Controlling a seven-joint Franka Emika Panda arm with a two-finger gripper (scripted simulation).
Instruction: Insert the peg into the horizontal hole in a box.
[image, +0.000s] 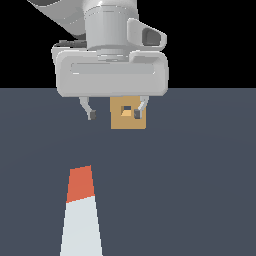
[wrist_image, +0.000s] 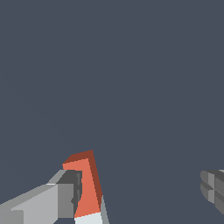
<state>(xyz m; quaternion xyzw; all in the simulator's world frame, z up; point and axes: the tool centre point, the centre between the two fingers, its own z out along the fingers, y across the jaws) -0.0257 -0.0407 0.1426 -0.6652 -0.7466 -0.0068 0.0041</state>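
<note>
Nearest the exterior camera lies the peg (image: 80, 212), flat on the dark grey floor (image: 200, 190), with its orange-red end pointing away from the camera and its pale grey-white length running out of frame. It sits well below and clear of the jaws, touching neither finger. Above it hangs the gripper (image: 115, 113), jaws spread wide and holding nothing. Behind the fingers stands the box (image: 128, 121), tan, with the hole (image: 127, 108) in its face; one fingertip overlaps the box face beside the hole in this view. No writing, brand or label is legible on any surface.

Wrist view: one finger (wrist_image: 48, 201) appears just beside the peg's orange-red end (wrist_image: 85, 186); contact cannot be confirmed. The opposite finger (wrist_image: 213, 186) is well apart, confirming a wide gap. Box and hole are out of frame.
</note>
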